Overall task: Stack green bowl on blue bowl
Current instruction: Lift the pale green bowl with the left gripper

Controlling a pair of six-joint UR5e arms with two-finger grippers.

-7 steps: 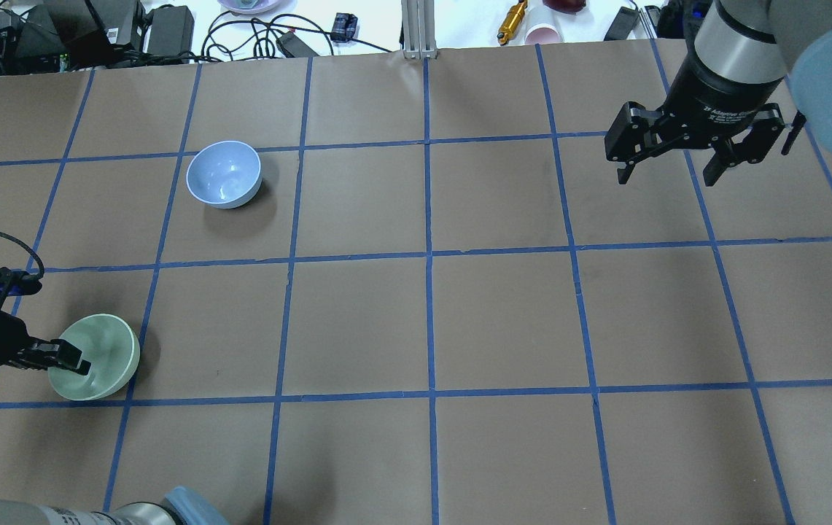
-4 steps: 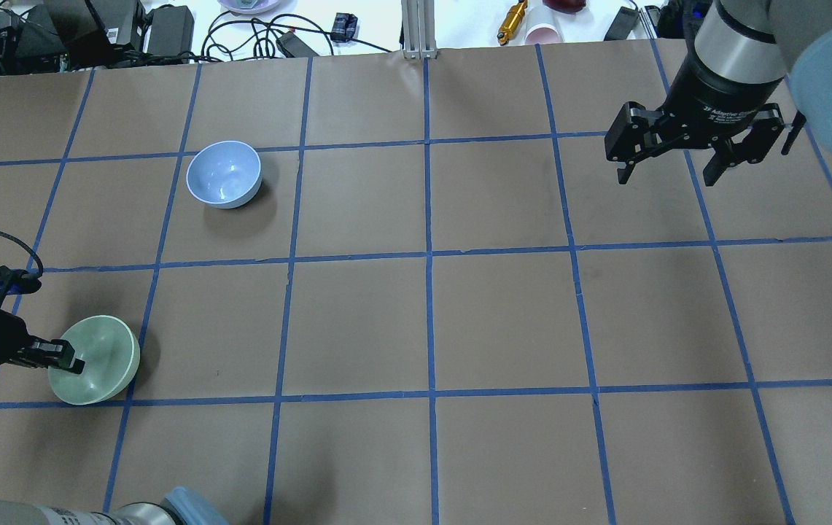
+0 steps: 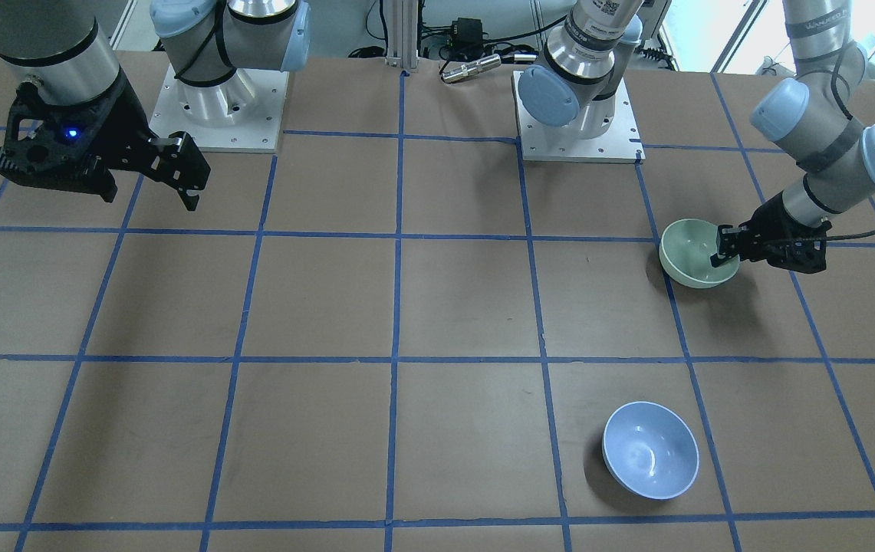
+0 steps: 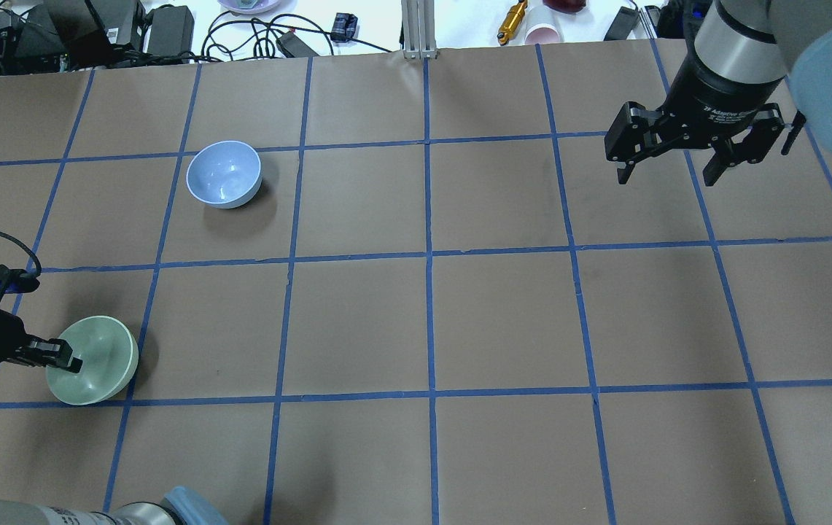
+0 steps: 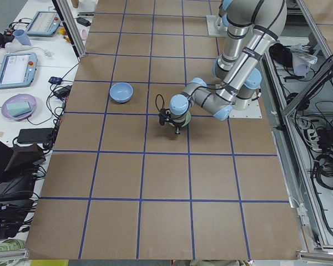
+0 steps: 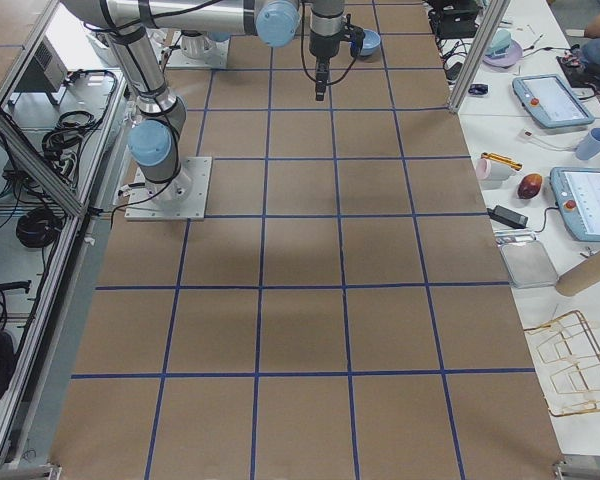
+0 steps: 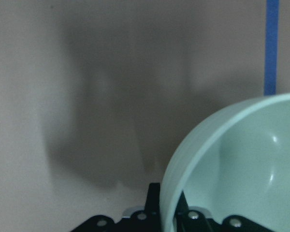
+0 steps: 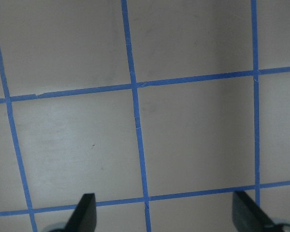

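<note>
The pale green bowl [image 4: 93,359] is at the table's left side, tilted, with my left gripper [image 4: 65,359] shut on its near rim. It also shows in the front view [image 3: 692,251], in the left view [image 5: 183,118], and fills the lower right of the left wrist view [image 7: 241,169]. The left gripper shows in the front view [image 3: 727,250] too. The light blue bowl [image 4: 224,173] stands upright farther back, apart from the green one, seen also in the front view [image 3: 650,449]. My right gripper [image 4: 674,169] is open and empty, high over the right back of the table.
Brown paper with a blue tape grid [image 4: 428,255] covers the table. Cables, power bricks and small items [image 4: 168,25] lie beyond the far edge. The robot bases [image 3: 575,115] stand at the near side.
The green bowl has shifted slightly left and tilted a little more in the left gripper. The right arm has not moved.
</note>
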